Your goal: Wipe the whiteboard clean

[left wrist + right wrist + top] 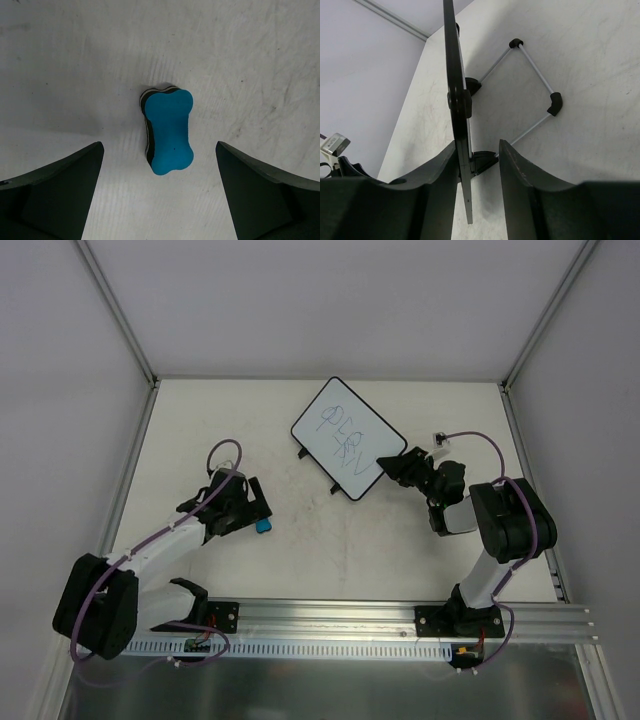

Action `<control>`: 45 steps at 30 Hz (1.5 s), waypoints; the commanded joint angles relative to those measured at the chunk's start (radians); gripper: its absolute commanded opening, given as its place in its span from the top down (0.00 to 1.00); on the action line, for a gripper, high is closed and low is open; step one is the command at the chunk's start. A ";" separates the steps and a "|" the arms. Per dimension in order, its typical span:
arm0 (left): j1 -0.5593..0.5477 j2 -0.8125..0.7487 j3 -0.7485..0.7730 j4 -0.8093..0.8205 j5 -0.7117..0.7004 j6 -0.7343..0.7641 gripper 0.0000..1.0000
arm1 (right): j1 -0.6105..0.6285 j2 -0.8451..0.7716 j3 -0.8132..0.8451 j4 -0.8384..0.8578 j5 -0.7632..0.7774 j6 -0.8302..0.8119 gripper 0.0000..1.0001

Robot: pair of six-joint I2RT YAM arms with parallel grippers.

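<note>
Scuffed white tabletop (200,430) below. I judge the whiteboard (347,438) light, stiff, slick. My right gripper (479,150) straddles its rim, one finger short of contact. Left gripper (159,180) gapes, empty, over the blue eraser (167,131).

Whiteboard (347,437): smooth, glossy white, edged in black plastic. Eraser (170,131): matt blue top on a layered, foam-like pad. Counter (250,60): matt white, scuffed. My left hand (159,147): matt black plastic.
</note>
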 commanded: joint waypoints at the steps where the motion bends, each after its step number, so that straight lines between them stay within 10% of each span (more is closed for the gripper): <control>1: -0.045 0.054 0.051 -0.029 -0.049 -0.032 0.04 | -0.004 -0.009 0.019 0.220 0.007 -0.008 0.65; 19: -0.077 0.186 0.229 -0.169 -0.098 -0.003 0.11 | -0.001 0.011 0.024 0.228 -0.005 -0.003 0.91; 45: -0.096 0.256 0.237 -0.190 -0.082 -0.031 0.27 | 0.003 0.020 0.027 0.229 -0.013 -0.010 0.98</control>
